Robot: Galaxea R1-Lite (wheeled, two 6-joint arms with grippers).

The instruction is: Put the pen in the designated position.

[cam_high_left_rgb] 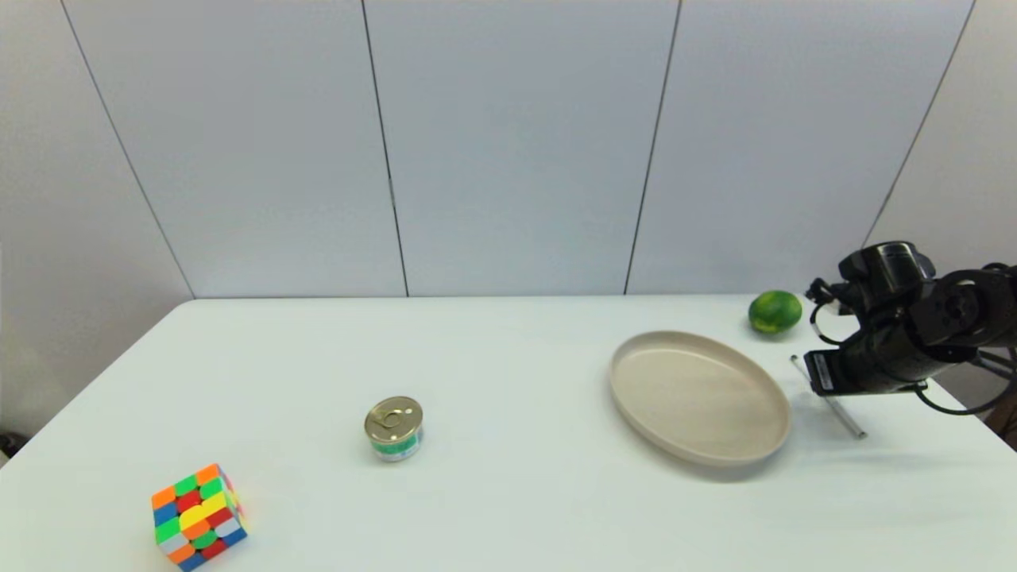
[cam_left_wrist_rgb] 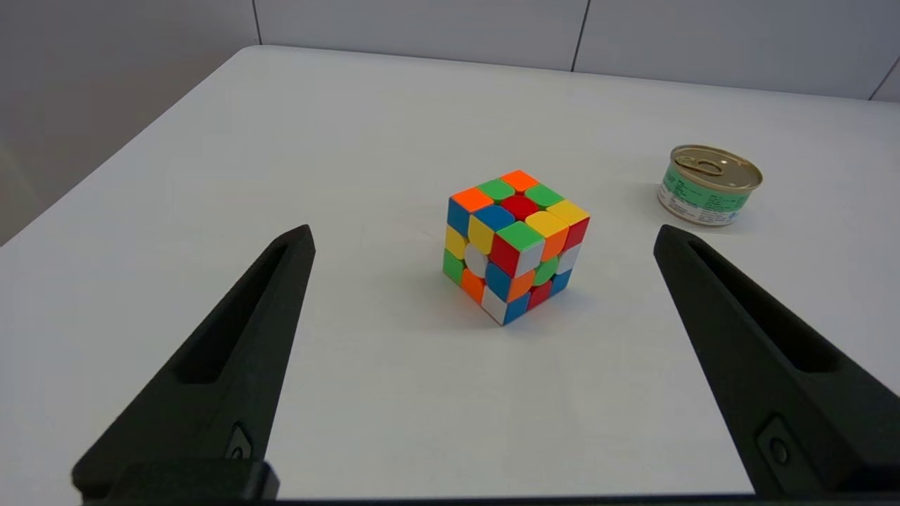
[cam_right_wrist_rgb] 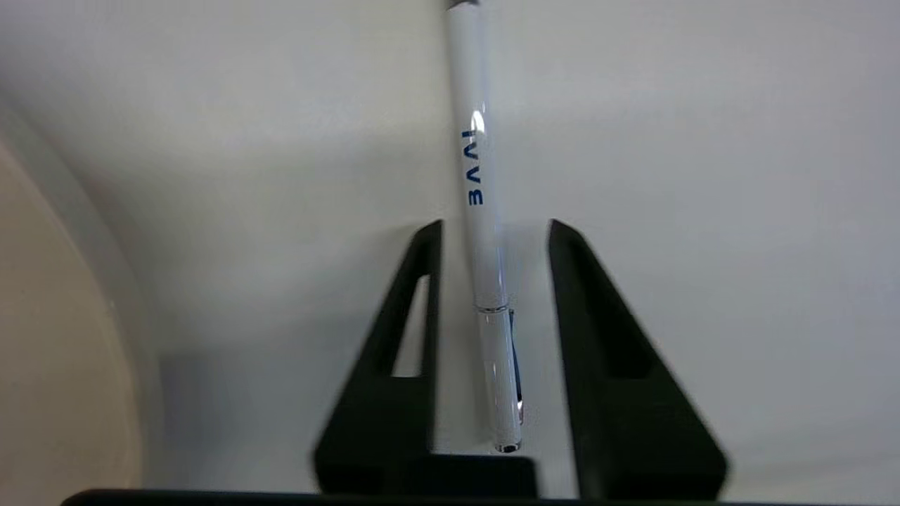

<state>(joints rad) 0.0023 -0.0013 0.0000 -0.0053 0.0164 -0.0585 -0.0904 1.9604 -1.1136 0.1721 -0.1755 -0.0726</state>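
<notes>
The pen (cam_right_wrist_rgb: 477, 176), thin and white with blue print, lies flat on the white table (cam_high_left_rgb: 508, 357), just right of the beige plate (cam_high_left_rgb: 699, 393). In the head view the pen (cam_high_left_rgb: 844, 416) sticks out on both sides from under my right wrist. My right gripper (cam_right_wrist_rgb: 493, 225) is low over the table and open. Its two fingers straddle the pen's barrel, each a small gap away. No mark on the tabletop shows the designated position. My left gripper (cam_left_wrist_rgb: 485, 233) hangs open over the table's near left, facing the colour cube (cam_left_wrist_rgb: 517, 246).
A colour cube (cam_high_left_rgb: 199, 516) sits near the front left corner. A small tin can (cam_high_left_rgb: 394, 429) stands in the middle. A green round fruit (cam_high_left_rgb: 774, 311) lies behind the plate at the back right. The table's right edge is close to my right arm.
</notes>
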